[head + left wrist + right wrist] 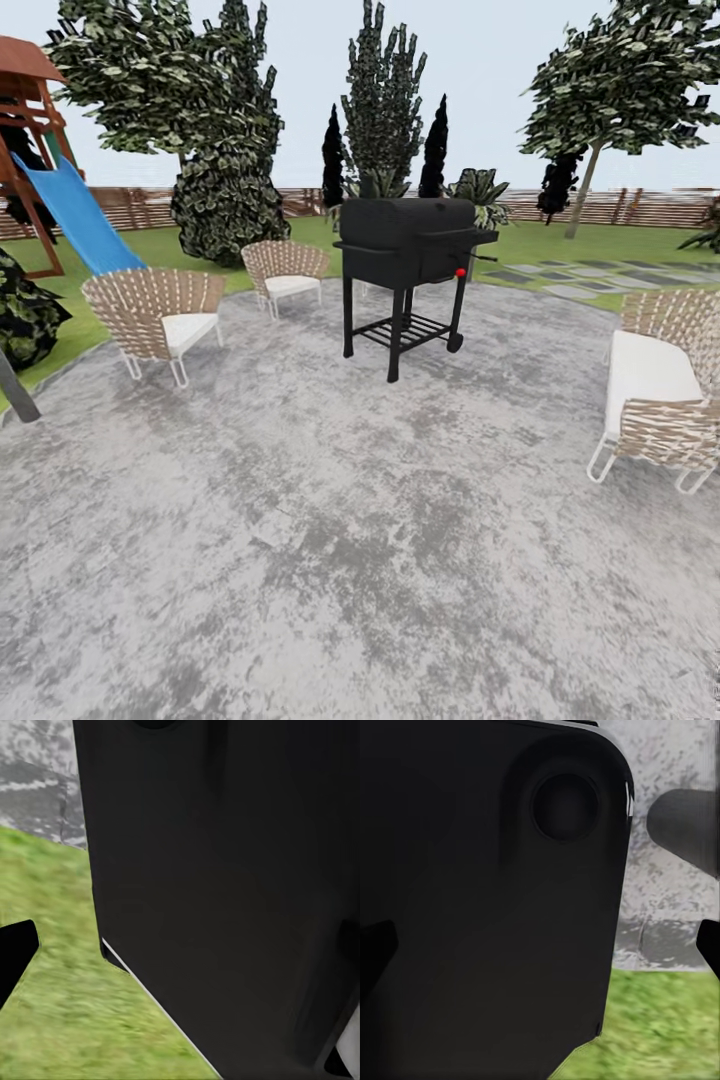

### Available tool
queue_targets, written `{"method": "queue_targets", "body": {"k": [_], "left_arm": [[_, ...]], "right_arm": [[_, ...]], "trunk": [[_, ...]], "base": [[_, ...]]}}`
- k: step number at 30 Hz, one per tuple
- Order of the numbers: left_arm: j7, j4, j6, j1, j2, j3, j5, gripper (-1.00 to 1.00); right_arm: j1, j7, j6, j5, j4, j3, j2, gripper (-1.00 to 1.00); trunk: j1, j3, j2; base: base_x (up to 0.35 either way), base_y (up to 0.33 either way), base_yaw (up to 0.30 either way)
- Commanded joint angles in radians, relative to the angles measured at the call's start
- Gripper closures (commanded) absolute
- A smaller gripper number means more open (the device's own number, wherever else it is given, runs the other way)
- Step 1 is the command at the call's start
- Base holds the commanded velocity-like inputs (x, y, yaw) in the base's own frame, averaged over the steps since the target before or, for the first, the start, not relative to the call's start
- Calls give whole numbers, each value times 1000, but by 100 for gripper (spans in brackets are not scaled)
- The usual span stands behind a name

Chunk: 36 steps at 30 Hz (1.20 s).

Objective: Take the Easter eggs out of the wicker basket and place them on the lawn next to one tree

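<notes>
Three wicker chairs and one black grill on a grey mottled patio, ringed by lawn and slatted fence.

From left to right in the head view: blue slide on a brown play frame; chair with white cushion; second chair behind it, near a dark bush; grill at centre, on wheels, with cypresses behind; tree with pale trunk on the far lawn at right; third chair at the right edge. Eggs and basket nowhere visible. Wrist views largely blocked by dark robot bodywork over grass and patio edge; cannot tell whether either gripper's fingers stand apart or together.
</notes>
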Motion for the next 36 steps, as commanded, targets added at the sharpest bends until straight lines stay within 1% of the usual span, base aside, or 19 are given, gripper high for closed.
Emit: {"method": "queue_targets", "body": {"k": [1, 36], "left_arm": [[0, -1, 1, 0, 0, 1, 1, -100], [0, -1, 1, 0, -1, 1, 1, -100]], "right_arm": [[-1, 0, -3, 1, 1, 4, 0, -100], [-1, 0, -3, 1, 1, 4, -1, -100]], "trunk": [[1, -1, 0], [1, -1, 0]], "base": [[334, 0, -292], [334, 0, -293]]}}
